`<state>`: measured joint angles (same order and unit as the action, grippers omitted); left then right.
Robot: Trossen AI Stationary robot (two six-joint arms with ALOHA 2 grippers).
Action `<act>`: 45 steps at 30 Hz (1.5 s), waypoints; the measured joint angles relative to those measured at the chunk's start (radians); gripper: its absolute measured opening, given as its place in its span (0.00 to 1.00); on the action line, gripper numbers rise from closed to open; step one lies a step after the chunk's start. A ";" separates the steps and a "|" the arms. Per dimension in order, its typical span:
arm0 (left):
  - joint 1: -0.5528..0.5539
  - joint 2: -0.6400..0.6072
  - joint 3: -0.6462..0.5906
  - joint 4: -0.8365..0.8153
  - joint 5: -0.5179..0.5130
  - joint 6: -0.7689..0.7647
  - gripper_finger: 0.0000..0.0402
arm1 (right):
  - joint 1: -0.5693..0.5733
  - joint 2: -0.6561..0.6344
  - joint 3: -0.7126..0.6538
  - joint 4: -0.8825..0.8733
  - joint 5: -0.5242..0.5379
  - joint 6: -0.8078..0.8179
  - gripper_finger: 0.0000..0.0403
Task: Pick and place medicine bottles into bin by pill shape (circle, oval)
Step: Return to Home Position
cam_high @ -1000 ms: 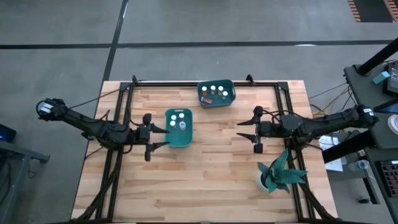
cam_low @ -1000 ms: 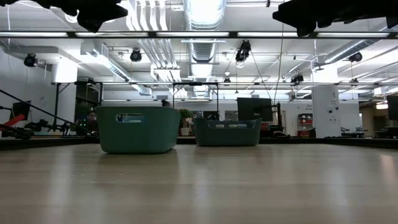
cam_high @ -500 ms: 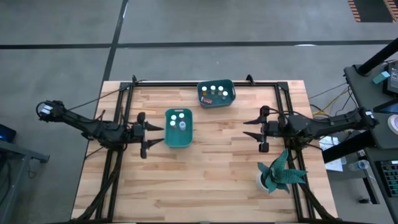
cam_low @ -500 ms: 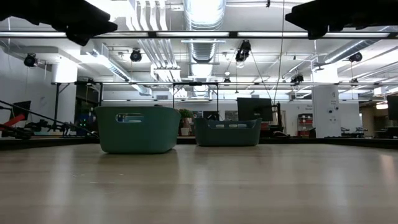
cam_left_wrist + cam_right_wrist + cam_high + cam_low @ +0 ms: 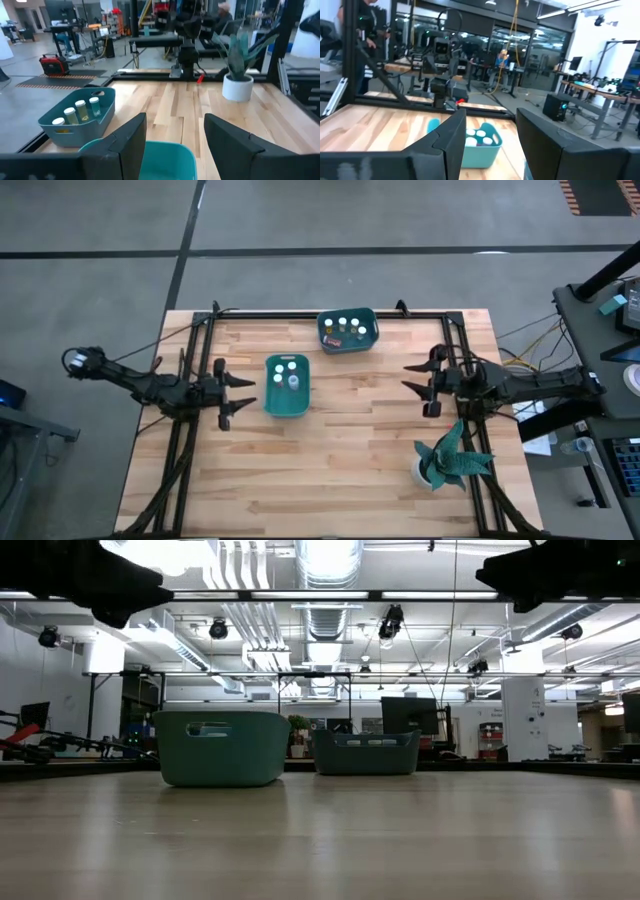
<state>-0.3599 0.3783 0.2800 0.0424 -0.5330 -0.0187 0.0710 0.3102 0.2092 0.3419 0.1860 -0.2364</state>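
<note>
Med bottles [image 5: 288, 370] are sitting caps-up inside front bin [image 5: 287, 411] & rear bin [image 5: 369, 341]. Left gripper [image 5: 240, 390] & right gripper [image 5: 410, 377] are hanging part open, empty, flanking bins. For homing I'm planning a straight pull-back, high over rims, no sideways swing.

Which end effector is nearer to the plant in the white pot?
Right. The right end effector is close to the plant; the left end effector is far across the table, past a teal bin.
</note>
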 joint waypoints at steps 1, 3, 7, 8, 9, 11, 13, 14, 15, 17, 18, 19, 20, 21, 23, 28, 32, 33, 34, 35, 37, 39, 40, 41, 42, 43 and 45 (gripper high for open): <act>0.000 -0.020 -0.009 0.001 -0.001 0.002 0.46 | -0.006 -0.013 -0.008 0.000 0.000 0.000 0.41; 0.000 -0.058 -0.031 -0.001 -0.002 0.002 0.46 | -0.016 -0.037 -0.022 -0.003 0.000 0.006 0.41; 0.000 -0.132 -0.066 -0.001 -0.006 0.003 0.46 | -0.033 -0.080 -0.031 -0.040 0.000 0.014 0.41; 0.000 -0.151 -0.075 0.000 -0.009 0.003 0.46 | -0.037 -0.090 -0.031 -0.055 0.000 0.017 0.41; 0.000 -0.170 -0.081 0.003 -0.016 0.004 0.46 | -0.040 -0.102 -0.031 -0.071 0.000 0.020 0.41; 0.000 -0.206 -0.100 -0.005 -0.027 0.007 0.46 | -0.047 -0.122 -0.030 -0.090 0.000 0.027 0.41; 0.000 -0.237 -0.113 -0.015 -0.027 0.009 0.46 | -0.051 -0.146 -0.029 -0.107 0.001 0.027 0.41; 0.000 -0.253 -0.119 -0.008 -0.027 0.012 0.46 | -0.053 -0.157 -0.029 -0.118 -0.001 0.027 0.41; 0.000 -0.269 -0.125 -0.007 -0.028 0.020 0.46 | -0.053 -0.167 -0.029 -0.134 0.000 0.027 0.41; 0.000 -0.296 -0.140 -0.006 -0.028 0.026 0.46 | -0.053 -0.190 -0.029 -0.156 0.000 0.027 0.41; 0.000 -0.309 -0.149 -0.010 -0.028 0.026 0.46 | -0.053 -0.201 -0.029 -0.166 0.000 0.027 0.41; 0.000 -0.322 -0.157 -0.009 -0.029 0.026 0.46 | -0.053 -0.212 -0.029 -0.177 0.001 0.028 0.41; 0.000 -0.335 -0.164 -0.008 -0.029 0.026 0.46 | -0.053 -0.222 -0.029 -0.188 0.000 0.028 0.41; 0.000 -0.348 -0.172 -0.008 -0.029 0.026 0.46 | -0.053 -0.231 -0.029 -0.200 0.000 0.030 0.41; 0.000 -0.357 -0.180 -0.014 -0.031 0.026 0.46 | -0.053 -0.249 -0.030 -0.223 0.001 0.035 0.41; 0.000 -0.353 -0.191 -0.013 -0.046 0.026 0.46 | -0.055 -0.290 -0.030 -0.254 0.001 0.037 0.41; 0.000 -0.355 -0.208 -0.013 -0.050 0.025 0.46 | -0.057 -0.309 -0.035 -0.283 0.001 0.044 0.41; 0.000 -0.355 -0.214 -0.011 -0.050 0.020 0.46 | -0.057 -0.309 -0.035 -0.285 0.001 0.045 0.41; 0.000 -0.355 -0.220 -0.008 -0.050 0.016 0.46 | -0.057 -0.309 -0.036 -0.285 0.001 0.049 0.41; 0.000 -0.355 -0.227 -0.006 -0.050 0.007 0.46 | -0.057 -0.306 -0.038 -0.282 0.001 0.055 0.41; 0.000 -0.355 -0.239 0.001 -0.050 -0.002 0.46 | -0.057 -0.304 -0.047 -0.285 0.001 0.062 0.41; 0.000 -0.355 -0.250 0.002 -0.051 -0.010 0.46 | -0.057 -0.306 -0.057 -0.284 0.001 0.067 0.41; 0.000 -0.354 -0.254 0.000 -0.052 -0.020 0.46 | -0.057 -0.308 -0.065 -0.279 0.001 0.070 0.41; 0.000 -0.355 -0.255 0.000 -0.052 -0.026 0.46 | -0.057 -0.310 -0.073 -0.276 0.001 0.076 0.41; 0.000 -0.355 -0.256 0.002 -0.052 -0.028 0.46 | -0.057 -0.310 -0.083 -0.272 0.001 0.081 0.41; 0.000 -0.354 -0.257 0.003 -0.052 -0.029 0.46 | -0.057 -0.310 -0.094 -0.266 0.001 0.083 0.41; 0.000 -0.354 -0.259 0.008 -0.052 -0.029 0.46 | -0.057 -0.309 -0.119 -0.230 0.002 0.087 0.41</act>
<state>-0.3599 0.0238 0.0206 0.0500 -0.5850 -0.0479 0.0139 0.0010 0.0901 0.1115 0.1875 -0.1492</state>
